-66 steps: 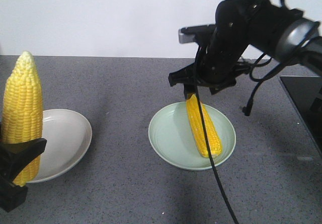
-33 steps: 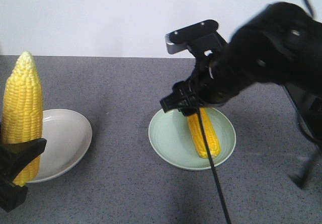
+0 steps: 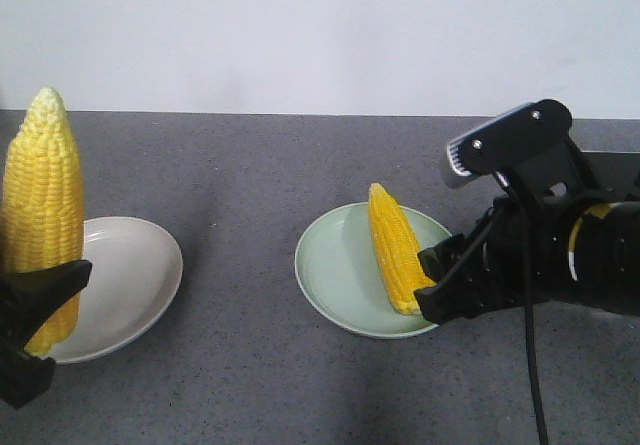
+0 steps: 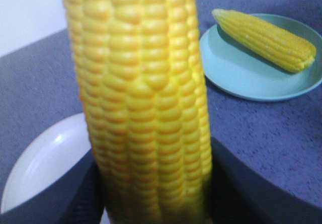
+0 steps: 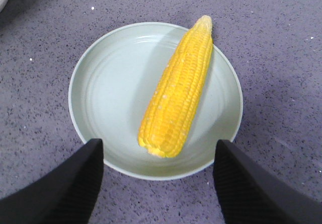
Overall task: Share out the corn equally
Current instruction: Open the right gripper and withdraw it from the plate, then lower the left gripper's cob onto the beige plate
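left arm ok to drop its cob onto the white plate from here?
Probably yes. The left gripper holds its corn cob upright right at the near edge of the white plate, which is bare. The right gripper is off by the green plate, so nothing blocks it.

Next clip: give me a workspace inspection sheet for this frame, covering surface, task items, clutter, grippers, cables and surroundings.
Surface: grey speckled countertop, no spills seen.
Task items: one corn cob lies loose on the green plate; the second cob is held upright next to the white plate, which holds nothing.
Clutter: nothing seen.
Grippers: left gripper is closed on the second cob. Right gripper has its jaws apart and empty, at the right edge of the green plate, not touching the cob.
Cables: a black cable hangs from the right arm down to the frame's lower edge, clear of the plate.
Surroundings: plain white wall behind the counter.
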Controlling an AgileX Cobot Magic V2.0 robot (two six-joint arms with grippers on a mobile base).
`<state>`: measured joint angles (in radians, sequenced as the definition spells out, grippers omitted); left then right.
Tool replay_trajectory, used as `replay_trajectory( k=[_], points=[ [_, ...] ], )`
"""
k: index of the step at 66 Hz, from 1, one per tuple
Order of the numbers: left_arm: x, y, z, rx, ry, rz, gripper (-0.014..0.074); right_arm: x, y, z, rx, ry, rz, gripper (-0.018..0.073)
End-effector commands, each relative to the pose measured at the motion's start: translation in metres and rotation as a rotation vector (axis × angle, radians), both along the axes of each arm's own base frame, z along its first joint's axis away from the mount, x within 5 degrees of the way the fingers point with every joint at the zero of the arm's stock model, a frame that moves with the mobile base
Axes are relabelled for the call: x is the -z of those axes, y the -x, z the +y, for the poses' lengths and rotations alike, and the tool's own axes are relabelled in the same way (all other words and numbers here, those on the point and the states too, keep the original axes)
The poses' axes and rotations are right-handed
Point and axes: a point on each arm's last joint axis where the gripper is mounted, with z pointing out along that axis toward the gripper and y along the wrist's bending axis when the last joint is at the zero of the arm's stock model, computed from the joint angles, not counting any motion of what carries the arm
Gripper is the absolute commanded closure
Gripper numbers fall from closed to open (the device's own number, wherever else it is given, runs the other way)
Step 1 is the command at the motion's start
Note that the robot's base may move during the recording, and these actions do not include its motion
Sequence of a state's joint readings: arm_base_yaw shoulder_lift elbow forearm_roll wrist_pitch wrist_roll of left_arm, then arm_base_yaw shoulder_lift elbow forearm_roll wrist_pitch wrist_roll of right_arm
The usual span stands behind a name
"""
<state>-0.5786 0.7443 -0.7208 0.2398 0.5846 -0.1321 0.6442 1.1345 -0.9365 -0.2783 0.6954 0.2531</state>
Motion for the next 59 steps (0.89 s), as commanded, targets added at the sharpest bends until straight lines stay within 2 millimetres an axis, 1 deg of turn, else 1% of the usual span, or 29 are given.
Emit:
replay_trajectory(
  k=[1,14,28,36,44,59],
  points=[
    [-0.019,-0.003,-0.003,0.018,0.048,-0.126,0.0363,-0.014,0.005,-0.005,-0.026,-0.032,-0.116,0.0097],
    [-0.034,-0.009,-0.001,-0.029,0.029,-0.130,0.0357,-0.011,0.009,-0.009,-0.020,-0.018,-0.103,0.0097],
    [-0.046,-0.030,-0.004,-0.102,-0.105,-0.054,0.0356,-0.011,0.009,-0.009,-0.017,-0.014,-0.095,0.0097],
    [-0.048,-0.048,-0.008,-0.148,-0.184,0.005,0.0354,-0.011,0.009,-0.009,-0.017,-0.014,-0.096,0.0097],
    [-0.045,-0.070,-0.009,-0.222,-0.237,0.099,0.0351,-0.011,0.009,-0.009,-0.017,-0.014,-0.095,0.0097],
    [-0.035,-0.115,0.004,-0.386,-0.313,0.294,0.0351,-0.011,0.009,-0.009,-0.017,-0.014,-0.095,0.0097]
  ],
)
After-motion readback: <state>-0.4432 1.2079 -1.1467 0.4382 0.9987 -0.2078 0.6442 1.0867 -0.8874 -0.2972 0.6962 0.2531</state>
